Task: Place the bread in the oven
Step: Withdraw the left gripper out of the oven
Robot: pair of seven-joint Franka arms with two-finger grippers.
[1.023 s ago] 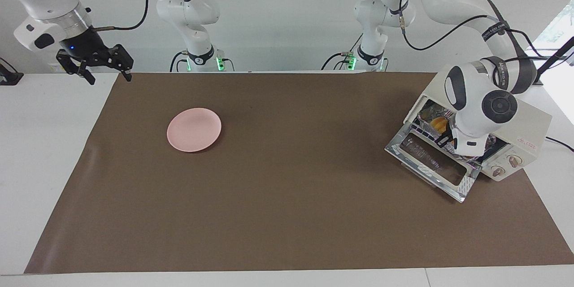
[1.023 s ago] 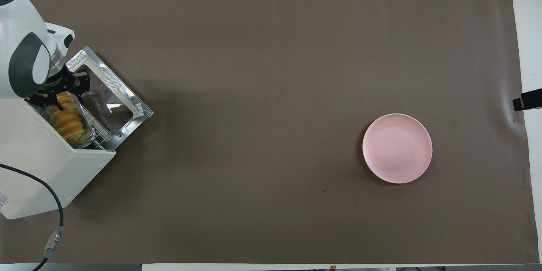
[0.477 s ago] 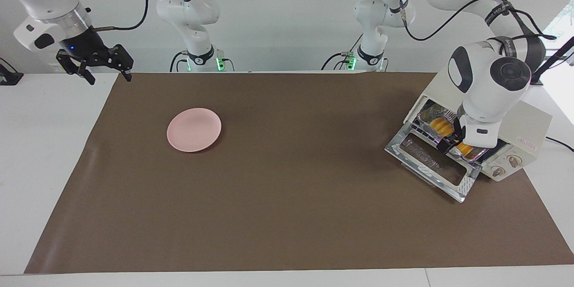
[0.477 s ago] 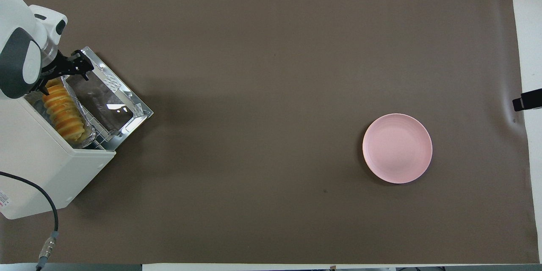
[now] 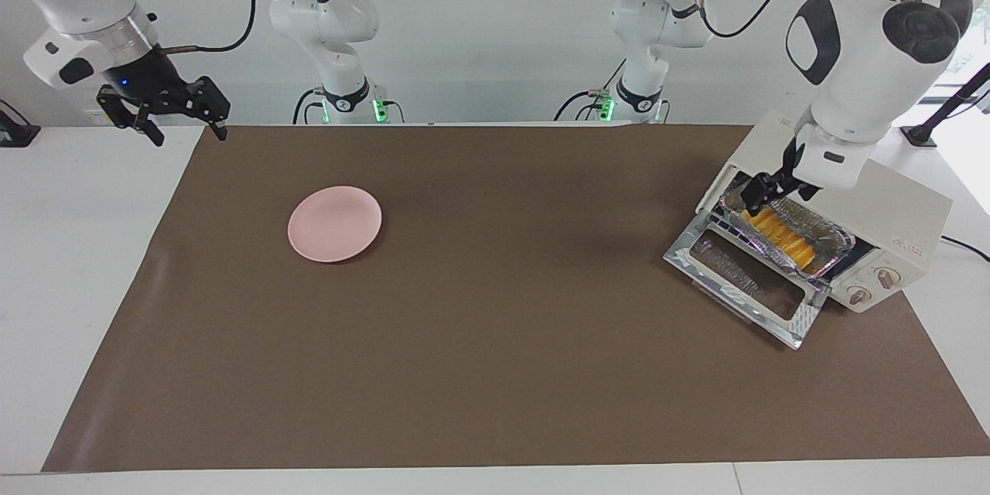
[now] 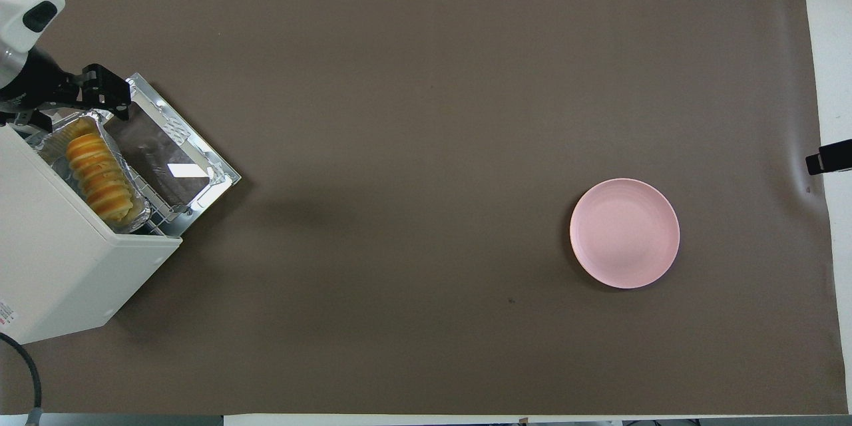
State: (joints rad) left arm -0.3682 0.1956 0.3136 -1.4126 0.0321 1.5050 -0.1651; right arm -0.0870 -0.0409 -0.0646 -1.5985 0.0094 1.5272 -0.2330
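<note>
Right under the left gripper sits the oven, door dropped flat toward the middle of the table. The gripper hangs over the oven's mouth, above the end of the foil tray that lies nearer the robots. Its fingers are spread apart and there's nothing between them. In the overhead view the same gripper shows up just above the tray's end, black fingers clear of everything.

Just below it, the bread lies lengthwise in the foil tray, and the tray rests on the wire rack at the oven's opening, ridged yellow-orange slices facing up. From the facing view the bread looks tucked into the tray, not touching the gripper.

Well away from that gripper, toward the right arm's end of the table, a pink plate sits on the brown mat with nothing on it.

Further out still, the right gripper waits by the middle of the mat's edge at its own end, fingers apart, holding nothing.
</note>
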